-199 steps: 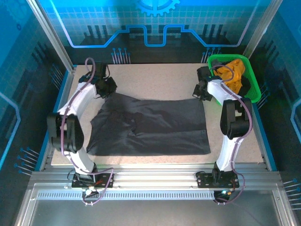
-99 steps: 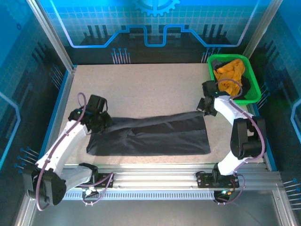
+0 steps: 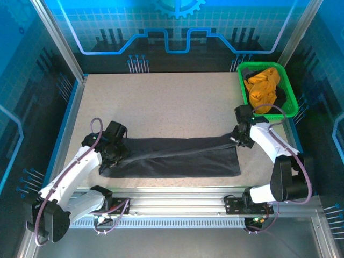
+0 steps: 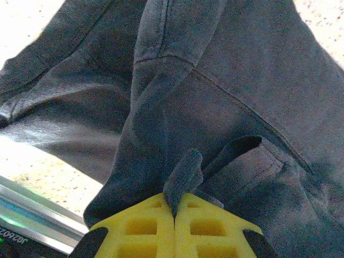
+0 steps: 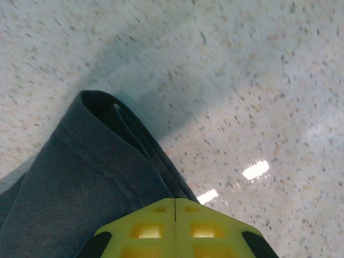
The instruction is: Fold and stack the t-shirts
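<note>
Shirt-folding, mid-step. Black t-shirt (image 3: 177, 156) lay on the near half of the speckled table (image 3: 161, 102), gathered into a long, low band that ran from one gripper across to the other. Its upper layer was pulled taut between the two sets of jaws and sloped down over the flatter layer beneath.

Left gripper (image 3: 110, 153) sat low at the band's left end. Jaws were closed tight on the cloth. Through the left wrist camera, the yellow pads (image 4: 145, 226) met along a thin line, and a small tuft of dark fabric stood pinched up out of that line. Just ahead of the jaws lay a sleeve opening with its stitched hem. Beyond it were heavier folds and a long seam running away up the cloth. Off to the left of the jaws there was bare tabletop, then the metal rail at the table edge.

Right gripper (image 3: 236, 141) was at the band's right end, near the shirt's far right corner. Its jaws were also together. Through the right wrist camera, a rolled, doubled edge of the dark cloth ran in from the left and passed under the tips, so it was gripped there. To the right of the jaws and ahead of them the table was bare, with glare spots on it.

Orange t-shirt (image 3: 262, 86) sat bunched in the green basket (image 3: 290, 105), well beyond the right jaws at the far right corner, apart from the black one.
</note>
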